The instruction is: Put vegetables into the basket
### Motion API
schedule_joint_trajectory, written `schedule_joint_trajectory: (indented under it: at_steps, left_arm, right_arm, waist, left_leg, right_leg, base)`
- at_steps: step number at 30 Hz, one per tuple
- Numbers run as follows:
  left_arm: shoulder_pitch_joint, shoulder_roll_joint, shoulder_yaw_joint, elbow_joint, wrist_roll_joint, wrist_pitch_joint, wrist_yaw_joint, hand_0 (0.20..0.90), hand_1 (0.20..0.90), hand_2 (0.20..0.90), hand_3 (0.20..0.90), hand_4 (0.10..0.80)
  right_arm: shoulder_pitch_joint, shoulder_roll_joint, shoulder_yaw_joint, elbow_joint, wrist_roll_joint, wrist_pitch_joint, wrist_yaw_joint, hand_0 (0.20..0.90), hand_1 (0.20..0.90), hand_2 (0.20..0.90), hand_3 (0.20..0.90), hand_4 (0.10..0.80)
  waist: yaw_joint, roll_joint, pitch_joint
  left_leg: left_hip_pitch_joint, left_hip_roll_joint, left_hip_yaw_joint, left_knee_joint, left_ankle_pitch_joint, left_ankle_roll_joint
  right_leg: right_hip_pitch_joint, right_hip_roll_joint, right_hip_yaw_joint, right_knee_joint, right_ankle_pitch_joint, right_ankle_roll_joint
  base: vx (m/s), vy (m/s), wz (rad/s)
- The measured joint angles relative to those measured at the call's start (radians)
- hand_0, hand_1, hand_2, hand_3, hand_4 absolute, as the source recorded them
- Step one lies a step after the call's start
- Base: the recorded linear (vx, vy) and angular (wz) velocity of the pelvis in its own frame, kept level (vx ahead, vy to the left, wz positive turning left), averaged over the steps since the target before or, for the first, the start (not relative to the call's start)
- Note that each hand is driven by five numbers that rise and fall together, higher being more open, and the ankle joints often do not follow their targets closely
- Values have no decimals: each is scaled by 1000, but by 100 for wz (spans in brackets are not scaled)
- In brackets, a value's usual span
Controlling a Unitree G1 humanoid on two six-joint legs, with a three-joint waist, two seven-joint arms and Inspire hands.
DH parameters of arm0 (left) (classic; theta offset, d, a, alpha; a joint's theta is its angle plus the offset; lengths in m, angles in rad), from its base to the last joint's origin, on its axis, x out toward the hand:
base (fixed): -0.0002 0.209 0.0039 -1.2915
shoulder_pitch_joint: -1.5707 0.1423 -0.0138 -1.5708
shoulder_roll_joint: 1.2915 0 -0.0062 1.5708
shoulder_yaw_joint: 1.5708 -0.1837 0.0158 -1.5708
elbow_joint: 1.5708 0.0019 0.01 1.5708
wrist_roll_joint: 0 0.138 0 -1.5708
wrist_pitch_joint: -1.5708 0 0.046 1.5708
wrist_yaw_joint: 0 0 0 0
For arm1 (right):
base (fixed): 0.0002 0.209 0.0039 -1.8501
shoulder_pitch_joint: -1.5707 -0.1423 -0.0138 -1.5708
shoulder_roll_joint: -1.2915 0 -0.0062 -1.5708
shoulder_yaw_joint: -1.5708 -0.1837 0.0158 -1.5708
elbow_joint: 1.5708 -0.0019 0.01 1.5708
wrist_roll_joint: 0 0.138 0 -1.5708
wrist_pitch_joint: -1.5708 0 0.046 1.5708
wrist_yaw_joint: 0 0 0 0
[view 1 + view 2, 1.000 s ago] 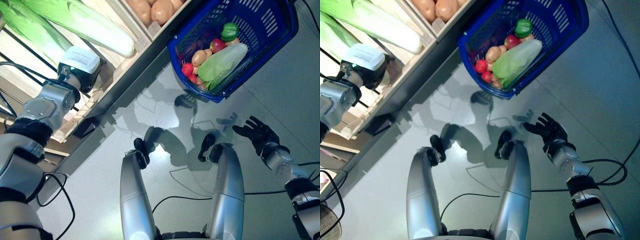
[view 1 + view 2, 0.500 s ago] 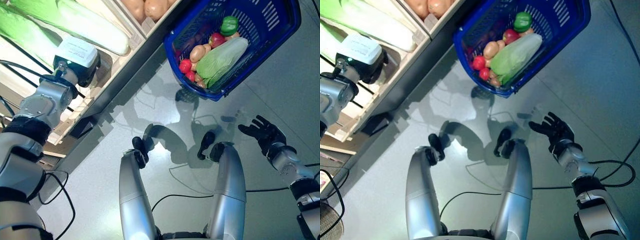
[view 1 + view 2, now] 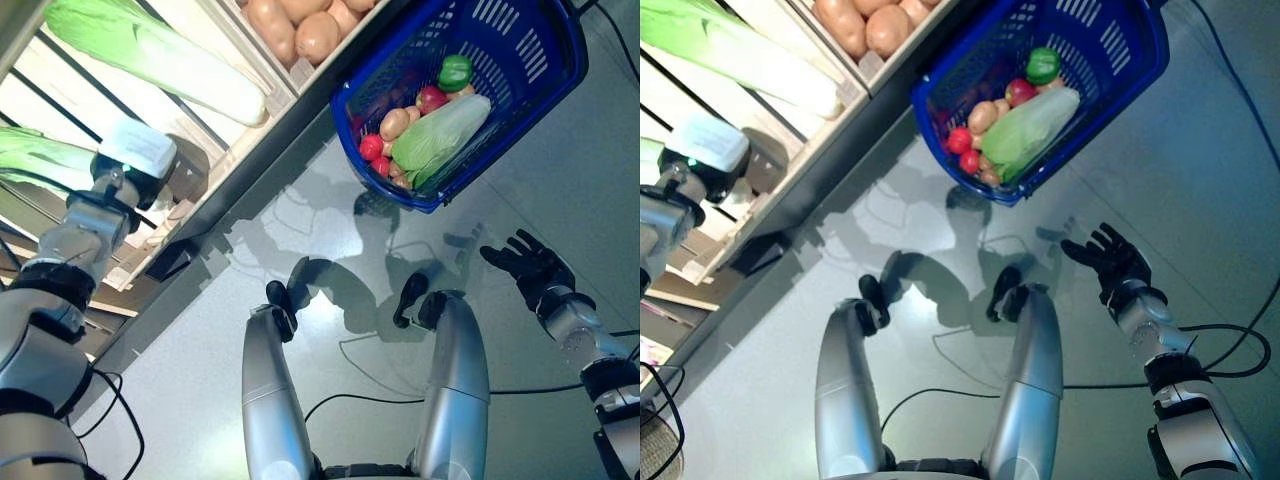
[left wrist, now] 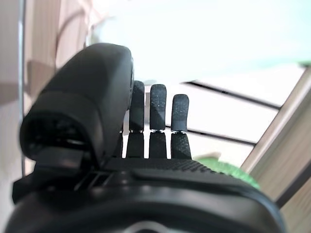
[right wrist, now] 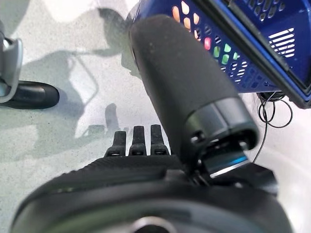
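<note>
- We stand on a pale glossy floor [image 3: 200,340] beside a wooden shelf [image 3: 240,150] holding cabbages [image 3: 150,55] and potatoes [image 3: 300,25].
- Our blue basket [image 3: 530,90] sits on the floor, holding a cabbage, a green pepper [image 3: 455,72], a potato and red vegetables.
- Our left hand [image 4: 155,126] reaches into the shelf, fingers straight, empty.
- Our right hand [image 3: 525,265] hovers near the basket, fingers spread, empty.

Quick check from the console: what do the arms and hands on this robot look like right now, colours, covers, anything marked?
Both arms are silver-grey, jointed shells with dark bands at the joints. The right hand is all dark, with slim segmented fingers on a silver wrist. The left hand is equally dark, with a textured back; a white boxy cover sits over its wrist in the head views. No markings are legible.
</note>
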Motion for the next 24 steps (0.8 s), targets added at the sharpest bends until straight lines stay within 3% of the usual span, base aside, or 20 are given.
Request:
schedule_joint_trajectory:
  at_steps: [4, 6, 8, 11, 12, 13, 14, 24]
  left_arm:
    - [44, 6, 1, 27, -23, -22, 61, 300, 300, 300, 300, 400]
    - [62, 8, 8, 25, -127, -27, 115, 300, 300, 300, 300, 400]
    - [83, 9, 43, 23, -237, -35, 162, 300, 300, 300, 300, 400]
    - [137, 10, 191, 13, -410, -83, 211, 300, 300, 300, 300, 400]
    - [142, 11, 202, 16, -421, -91, 217, 300, 300, 300, 300, 400]
    - [144, 12, 219, 18, -428, -104, 218, 566, 566, 566, 566, 577]
    - [145, 12, 226, 20, -431, -109, 218, 900, 900, 900, 900, 800]
    - [160, 11, 165, -18, -344, -132, 17, 900, 900, 900, 900, 800]
  right_arm:
    - [35, 14, 0, 0, 0, 0, 1, 900, 900, 900, 900, 800]
    - [42, 34, 0, 2, -1, -2, 1, 900, 900, 900, 900, 800]
    - [50, 53, 1, -3, -1, -2, 1, 900, 900, 900, 900, 800]
    - [64, 90, -15, -2, -2, -5, 1, 900, 900, 900, 900, 800]
    - [66, 95, -19, -3, -2, -5, 1, 900, 900, 900, 900, 800]
    - [70, 98, -20, -1, -3, -5, 1, 900, 900, 900, 900, 800]
    - [71, 99, -21, 0, -3, -5, 1, 900, 900, 900, 900, 800]
    - [72, 103, -32, 31, -10, -2, 10, 900, 900, 900, 900, 800]
  waist:
    - [10, -4, 3]
    - [14, -10, 5]
    - [14, -15, 6]
    - [13, -18, 7]
    - [13, -18, 7]
    - [14, -18, 7]
    - [14, -18, 7]
    - [1, -19, 8]
  left_leg:
    - [83, -2, 2, -32, 1, -1]
    - [126, -3, 6, -52, 3, -5]
    - [162, -5, 8, -66, 3, -5]
    - [201, -9, 11, -82, 5, -8]
    - [207, -9, 12, -86, 5, -8]
    - [210, -11, 13, -89, 6, -8]
    - [210, -12, 13, -89, 6, -8]
    - [194, -14, 8, -85, 6, -8]
  right_leg:
    - [92, 0, -15, -27, -6, 11]
    - [135, 1, -19, -42, -7, 14]
    - [171, 1, -21, -52, -10, 19]
    - [208, 3, -19, -59, -17, 26]
    - [213, 3, -18, -61, -17, 27]
    - [215, 3, -16, -62, -18, 27]
    - [215, 2, -16, -62, -17, 27]
    - [206, 1, -14, -63, -16, 30]
  base:
    - [35, -39, 6]
    - [48, -45, 3]
    - [58, -39, 4]
    - [35, -11, 4]
    - [0, 0, 0]
    - [0, 0, 0]
    - [0, 0, 0]
    - [-6, 22, 1]
